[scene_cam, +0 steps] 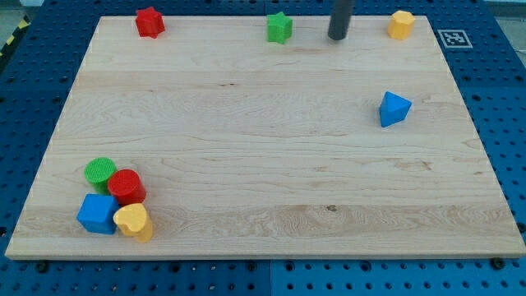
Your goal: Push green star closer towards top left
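Note:
The green star (279, 27) lies near the top edge of the wooden board (263, 140), a little right of the middle. My tip (337, 38) rests on the board to the star's right, a short gap away and not touching it. The rod rises out of the view's top.
A red star (149, 21) lies at the top left and a yellow hexagon (401, 25) at the top right. A blue triangle (394, 108) lies at the right. A green cylinder (100, 171), red cylinder (126, 187), blue cube (98, 214) and yellow heart (133, 221) cluster at the bottom left.

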